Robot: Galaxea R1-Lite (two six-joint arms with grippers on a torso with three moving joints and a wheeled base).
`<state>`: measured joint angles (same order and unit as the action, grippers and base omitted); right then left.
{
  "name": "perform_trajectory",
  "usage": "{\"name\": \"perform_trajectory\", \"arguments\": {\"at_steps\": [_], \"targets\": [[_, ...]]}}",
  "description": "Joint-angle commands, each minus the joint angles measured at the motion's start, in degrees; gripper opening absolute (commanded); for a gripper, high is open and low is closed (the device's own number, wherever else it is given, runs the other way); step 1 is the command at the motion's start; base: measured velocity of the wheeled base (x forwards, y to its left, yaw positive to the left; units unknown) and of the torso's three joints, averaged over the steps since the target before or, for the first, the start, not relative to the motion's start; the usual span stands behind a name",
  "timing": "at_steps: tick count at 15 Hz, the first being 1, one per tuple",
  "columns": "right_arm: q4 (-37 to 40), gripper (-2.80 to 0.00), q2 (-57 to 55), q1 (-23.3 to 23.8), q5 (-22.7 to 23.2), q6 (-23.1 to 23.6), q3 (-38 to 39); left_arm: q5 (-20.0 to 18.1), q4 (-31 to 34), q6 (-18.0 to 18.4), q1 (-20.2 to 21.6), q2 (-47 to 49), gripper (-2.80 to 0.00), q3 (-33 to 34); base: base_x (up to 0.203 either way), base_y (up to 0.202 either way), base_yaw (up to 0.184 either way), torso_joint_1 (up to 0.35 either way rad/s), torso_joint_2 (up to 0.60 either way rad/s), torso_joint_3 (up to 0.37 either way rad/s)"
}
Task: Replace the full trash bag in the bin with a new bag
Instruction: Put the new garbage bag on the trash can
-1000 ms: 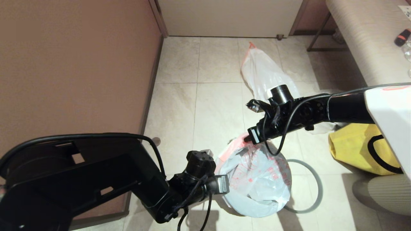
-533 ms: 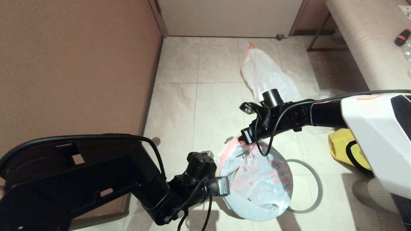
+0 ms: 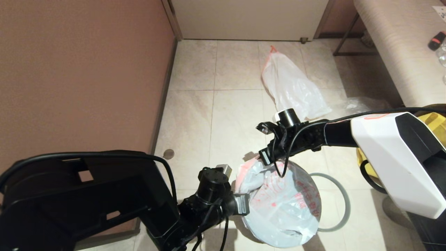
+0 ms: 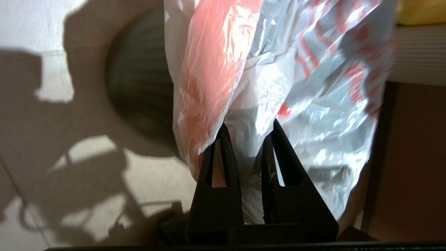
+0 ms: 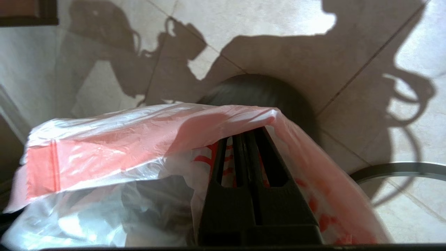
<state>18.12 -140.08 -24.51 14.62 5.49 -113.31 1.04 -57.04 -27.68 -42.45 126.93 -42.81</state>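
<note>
- Left gripper [image 3: 246, 204]: jaws clenched on the left rim of the new bag [image 3: 282, 205], draped over the bin [image 5: 258, 91].
- Right gripper [image 3: 263, 157]: jaws pinching its far rim.
- Step: lining; next, spread the rim, then fit the grey hoop [image 3: 343, 202].
- Full trash bag [image 3: 292, 89]: on the floor beyond.

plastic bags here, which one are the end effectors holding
The new bag with red print, draped over the bin; the left end effector and right end effector both pinch it. The full trash bag lies plain and untouched on the floor farther off.
</note>
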Motion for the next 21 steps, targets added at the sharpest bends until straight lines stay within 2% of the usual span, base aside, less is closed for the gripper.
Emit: {"name": "perform_trajectory", "arguments": {"at_steps": [1, 3, 7, 9, 14, 15, 16, 18, 21], "targets": [[-0.48, -2.8, -1.52, 0.57, -0.21, -0.08, -0.02, 0.04, -4.48, 0.8, 0.05, 0.4, -2.8, 1.99, 0.0, 0.0, 0.0, 0.0, 0.0, 0.0], [-0.15, -2.8, 4.45, 0.59, 0.17, -2.13, 0.28, 0.02, -4.49, 0.88, 0.57, 0.6, -2.8, 1.94, 0.0, 0.0, 0.0, 0.0, 0.0, 0.0], [2.33, -2.8, 22.12, 0.2, 1.19, -9.82, 3.73, 1.1, -4.11, 1.06, 3.68, 1.65, -2.8, 0.87, 0.0, 0.0, 0.0, 0.0, 0.0, 0.0], [2.66, -2.8, 31.68, 0.47, 0.5, -12.14, 14.87, 1.83, -0.54, 0.93, 5.95, 1.37, -2.8, -1.82, 0.0, 0.0, 0.0, 0.0, 0.0, 0.0], [2.47, -2.8, 62.37, 3.36, -1.64, -14.63, 46.7, 4.08, -0.21, 1.16, 8.61, 5.2, -2.8, -5.2, 0.0, 0.0, 0.0, 0.0, 0.0, 0.0], [3.14, -2.8, 67.99, 4.8, -1.85, -14.86, 51.19, 4.54, -0.26, 1.93, 9.34, 5.99, 0.0, -5.97, 0.0, 0.0, 0.0, 0.0, 0.0, 0.0], [4.91, -2.8, 72.41, 6.33, -1.96, -15.05, 54.02, 4.97, -0.33, 3.25, 10.15, 6.21, 0.0, -6.48, 0.0, 0.0, 0.0, 0.0, 0.0, 0.0], [10.27, -2.8, 77.93, 10.43, -1.92, -15.51, 58.07, 4.92, -0.6, 3.55, 9.95, 4.18, 0.0, -5.32, 0.0, 0.0, 0.0, 0.0, 0.0, 0.0], [11.39, -2.8, 79.42, 11.24, -1.31, -15.76, 60.01, 4.88, -0.61, 4.52, 7.71, -5.27, 0.0, 0.5, 0.0, 0.0, 0.0, 0.0, 0.0, 0.0]]}}
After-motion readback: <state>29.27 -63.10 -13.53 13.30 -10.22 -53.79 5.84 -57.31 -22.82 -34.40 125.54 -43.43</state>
